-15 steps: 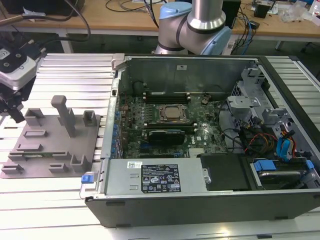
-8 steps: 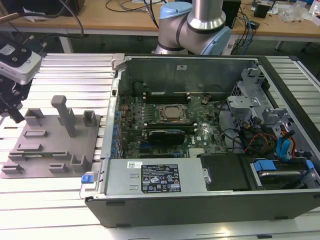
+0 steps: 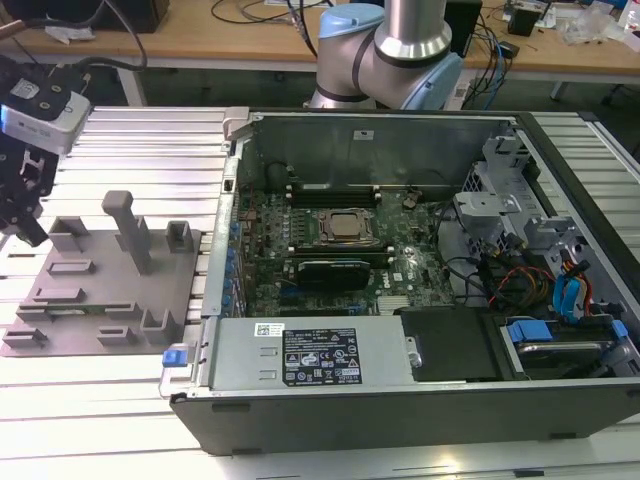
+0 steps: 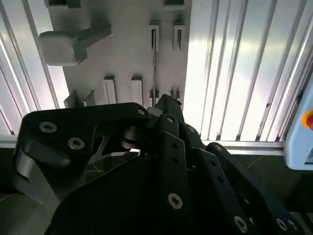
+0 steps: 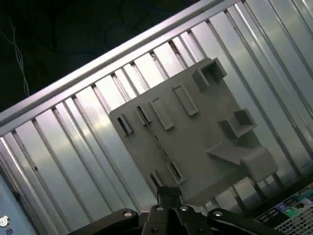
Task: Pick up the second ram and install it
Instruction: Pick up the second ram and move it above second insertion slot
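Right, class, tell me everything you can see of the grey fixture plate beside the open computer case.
The fixture plate is a flat, square slab of matte grey, plastic-looking material, lying on the ribbed metal table at the exterior view's left of the computer case. Small slotted blocks and a tall post with a blocky head rise from it. A thin board, seemingly the second ram, stands on edge in two slots. The gripper hangs near one end.

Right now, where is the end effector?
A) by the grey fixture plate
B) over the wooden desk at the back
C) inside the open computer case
A: in the first wrist view the end effector hangs just above the edge of the grey fixture plate, and the exterior view has it apart from the computer case.
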`<act>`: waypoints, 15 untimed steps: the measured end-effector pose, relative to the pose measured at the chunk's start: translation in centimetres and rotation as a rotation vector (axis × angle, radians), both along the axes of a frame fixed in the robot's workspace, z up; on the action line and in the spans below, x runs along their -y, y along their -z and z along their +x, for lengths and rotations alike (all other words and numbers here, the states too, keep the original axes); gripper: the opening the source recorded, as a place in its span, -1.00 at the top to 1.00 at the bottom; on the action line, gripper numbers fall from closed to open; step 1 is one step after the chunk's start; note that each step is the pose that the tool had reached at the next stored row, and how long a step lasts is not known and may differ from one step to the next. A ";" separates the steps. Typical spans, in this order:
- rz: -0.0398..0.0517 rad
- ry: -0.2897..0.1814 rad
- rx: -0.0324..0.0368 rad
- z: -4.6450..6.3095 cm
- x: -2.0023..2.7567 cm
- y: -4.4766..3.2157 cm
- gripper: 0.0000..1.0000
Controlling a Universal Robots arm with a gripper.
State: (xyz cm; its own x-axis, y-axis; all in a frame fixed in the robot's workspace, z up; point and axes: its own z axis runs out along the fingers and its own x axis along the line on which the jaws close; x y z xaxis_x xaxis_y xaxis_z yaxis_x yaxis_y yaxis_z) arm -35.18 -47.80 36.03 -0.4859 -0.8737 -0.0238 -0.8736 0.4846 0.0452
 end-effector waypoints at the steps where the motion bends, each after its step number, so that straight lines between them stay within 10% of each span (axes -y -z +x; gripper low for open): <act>1: 0.0000 -0.058 -0.0001 0.0 0.00 0.00 0.84; 9: 0.0000 -0.425 0.0000 0.0 0.00 0.00 0.84; 15: 0.0000 -0.613 -0.0001 0.0 0.00 0.00 0.84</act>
